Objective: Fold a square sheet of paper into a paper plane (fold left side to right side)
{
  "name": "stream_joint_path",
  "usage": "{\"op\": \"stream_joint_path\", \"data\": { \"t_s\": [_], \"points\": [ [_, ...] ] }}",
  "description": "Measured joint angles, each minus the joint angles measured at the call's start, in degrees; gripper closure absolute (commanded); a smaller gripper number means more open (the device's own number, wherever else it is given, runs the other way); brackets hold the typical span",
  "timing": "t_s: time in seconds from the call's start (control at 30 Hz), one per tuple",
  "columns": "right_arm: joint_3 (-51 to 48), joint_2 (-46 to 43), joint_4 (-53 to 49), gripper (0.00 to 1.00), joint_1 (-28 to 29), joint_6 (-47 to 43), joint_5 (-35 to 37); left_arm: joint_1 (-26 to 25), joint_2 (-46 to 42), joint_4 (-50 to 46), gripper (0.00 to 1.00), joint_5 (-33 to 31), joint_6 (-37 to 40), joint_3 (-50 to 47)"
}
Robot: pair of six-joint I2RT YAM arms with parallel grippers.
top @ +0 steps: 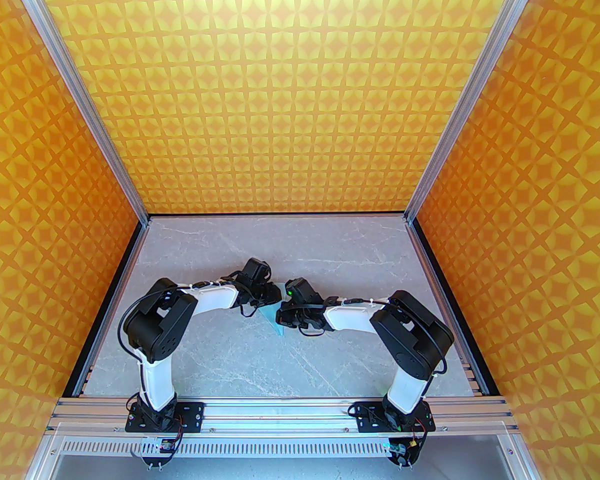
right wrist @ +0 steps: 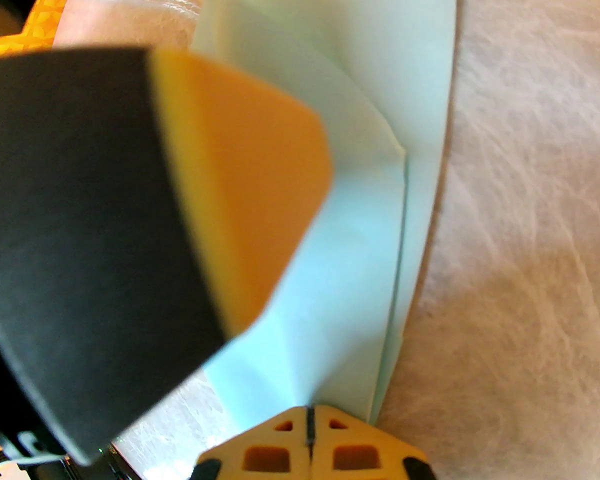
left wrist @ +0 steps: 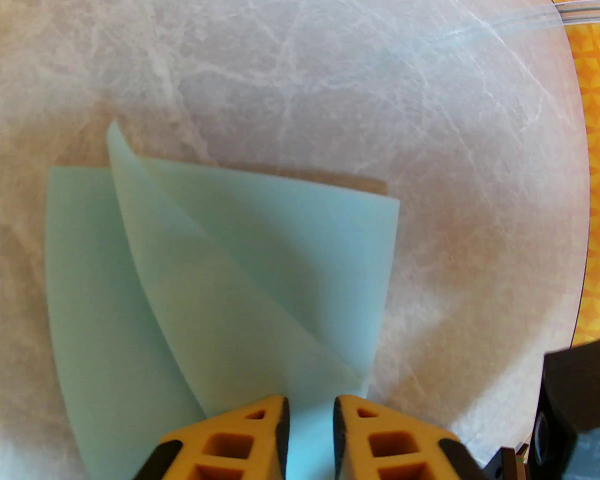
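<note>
Two tools meet over the paper plane [top: 276, 318] mid-surface. The right tool [right wrist: 310, 420] is pressed together, its tips on the paper's edge; whether it pinches it, I cannot tell. The left tool [left wrist: 310, 413] stands slightly parted above the blue layers, one flap lifted. Judging by the layers, the left-to-right fold is under way; next the flap needs carrying across and pressing flat. Both arms arch inward, wrists angled down.

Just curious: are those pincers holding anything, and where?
The right pincer pinches the paper at its near edge. The left pincer straddles another edge, slightly apart; a grip cannot be told.
</note>
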Motion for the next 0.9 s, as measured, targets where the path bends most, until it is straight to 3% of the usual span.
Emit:
{"op": "stream_joint_path", "data": {
  "t_s": [0.07, 0.17, 0.9],
  "points": [
    [0.0, 0.04, 0.11, 1.0, 0.0, 0.0, -0.02, 0.22, -0.87, -0.13, 0.94, 0.02, 0.26, 0.0],
    [0.0, 0.15, 0.17, 1.0, 0.0, 0.0, -0.2, 0.57, -1.51, -0.11, 1.0, 0.17, 1.27, 0.0],
    [0.0, 1.11, 2.58, 1.0, 0.57, 0.02, -0.31, 4.81, 4.17, 0.07, 1.0, 1.73, 4.9, 2.91]
  ]
}}
